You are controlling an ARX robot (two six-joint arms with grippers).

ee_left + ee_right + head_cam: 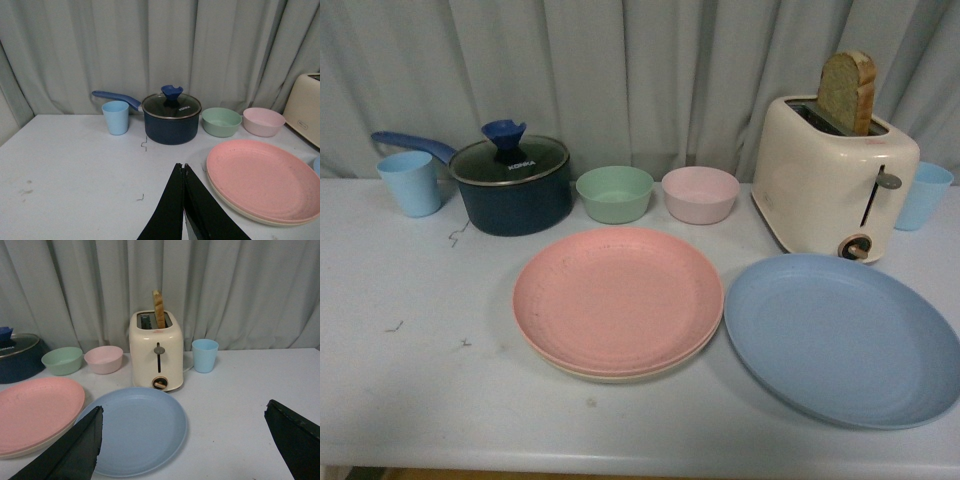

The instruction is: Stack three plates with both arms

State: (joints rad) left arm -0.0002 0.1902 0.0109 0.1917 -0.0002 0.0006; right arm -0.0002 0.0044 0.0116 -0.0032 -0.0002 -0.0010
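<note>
Left pincer is closed on nothing, fingers pressed together, pointing across the bench just left of the stack. At the bench's middle the pink plate lies nested on the cream plate. Just beside them, toward the front right corner, the blue plate lies alone. Right pincer gapes wide and empty, facing it. That plate looks light, stiff and matte, and likely to skid if pushed. Its thin raised rim is the place to pinch.
</note>
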